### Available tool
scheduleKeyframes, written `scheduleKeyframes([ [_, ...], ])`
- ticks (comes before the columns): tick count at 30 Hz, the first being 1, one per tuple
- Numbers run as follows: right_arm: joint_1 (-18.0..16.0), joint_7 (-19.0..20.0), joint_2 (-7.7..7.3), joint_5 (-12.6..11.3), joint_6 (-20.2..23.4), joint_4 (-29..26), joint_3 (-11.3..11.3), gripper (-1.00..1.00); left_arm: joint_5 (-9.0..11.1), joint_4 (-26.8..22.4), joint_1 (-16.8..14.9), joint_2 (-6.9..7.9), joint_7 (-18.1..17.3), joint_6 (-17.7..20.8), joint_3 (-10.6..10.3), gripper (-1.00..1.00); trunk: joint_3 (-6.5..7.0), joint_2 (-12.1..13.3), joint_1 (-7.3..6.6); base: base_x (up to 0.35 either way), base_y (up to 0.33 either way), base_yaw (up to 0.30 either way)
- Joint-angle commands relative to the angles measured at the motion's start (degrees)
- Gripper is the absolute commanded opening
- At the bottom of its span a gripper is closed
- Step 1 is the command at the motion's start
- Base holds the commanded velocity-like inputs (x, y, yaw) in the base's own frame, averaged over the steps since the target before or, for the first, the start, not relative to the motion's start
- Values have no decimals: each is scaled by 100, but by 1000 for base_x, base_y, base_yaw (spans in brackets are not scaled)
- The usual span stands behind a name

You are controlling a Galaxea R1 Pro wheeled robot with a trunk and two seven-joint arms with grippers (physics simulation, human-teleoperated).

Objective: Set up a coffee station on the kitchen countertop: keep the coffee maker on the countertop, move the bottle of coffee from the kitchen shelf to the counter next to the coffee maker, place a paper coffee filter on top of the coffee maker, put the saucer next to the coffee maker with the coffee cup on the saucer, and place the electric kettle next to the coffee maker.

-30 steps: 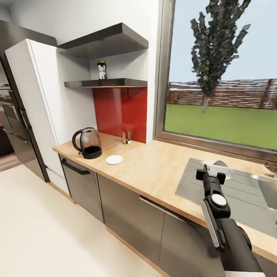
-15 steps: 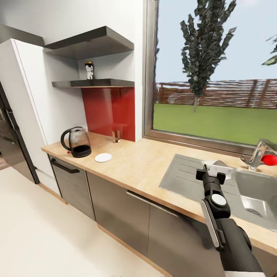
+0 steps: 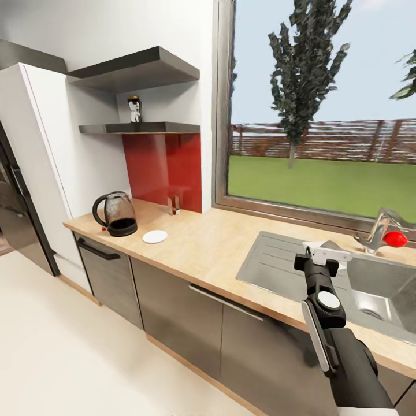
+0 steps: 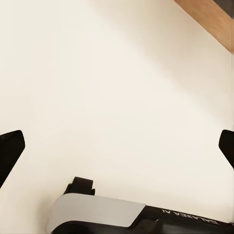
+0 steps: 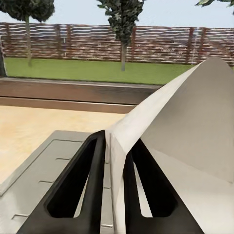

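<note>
The right gripper's [image 5: 115, 187] two black fingers pinched the folded white paper coffee filter [image 5: 195, 131] above a grey steel sink drainboard [image 5: 44, 180] set in the light-wood countertop [image 5: 39, 126], facing a window.

The right gripper [image 3: 319, 258] is hovering over the sink [image 3: 271, 260], pinching the paper coffee filter [image 5: 190, 131] between its fingers [image 5: 80, 190], the paper fanning out beyond the fingertips. Past the fingertips, the tap [image 3: 378, 231] is standing at the sink's far edge under the window [image 3: 323, 110]. Well off to the fingers' left, the saucer [image 3: 155, 236] is lying on the countertop [image 3: 214, 245], with the electric kettle [image 3: 118, 214] just beside it, further left. The bottle of coffee [image 3: 134, 109] is sitting on the shelf [image 3: 144, 127] above them. The left gripper's fingers [image 4: 9, 151] are pointing down at the floor [image 4: 117, 87].
</note>
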Motion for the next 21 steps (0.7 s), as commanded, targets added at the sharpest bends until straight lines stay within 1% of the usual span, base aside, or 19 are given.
scheduleKeyframes([
  [1, -2, -29, -3, 19, 43, -7, 7, -100, 43, -10, 2, -6, 1, 2, 10, 100, 13, 38, -22, -1, 0, 0],
  [17, -4, -34, -3, 26, 43, -7, 3, -100, 42, -13, 2, -9, 3, 3, 11, 100, 300, 679, -374, 0, 0, 0],
  [21, -4, -31, -5, 27, 49, -7, 3, -100, 43, 10, 2, -9, 3, -26, 24, 100, 300, 679, -374, 0, 0, -123],
])
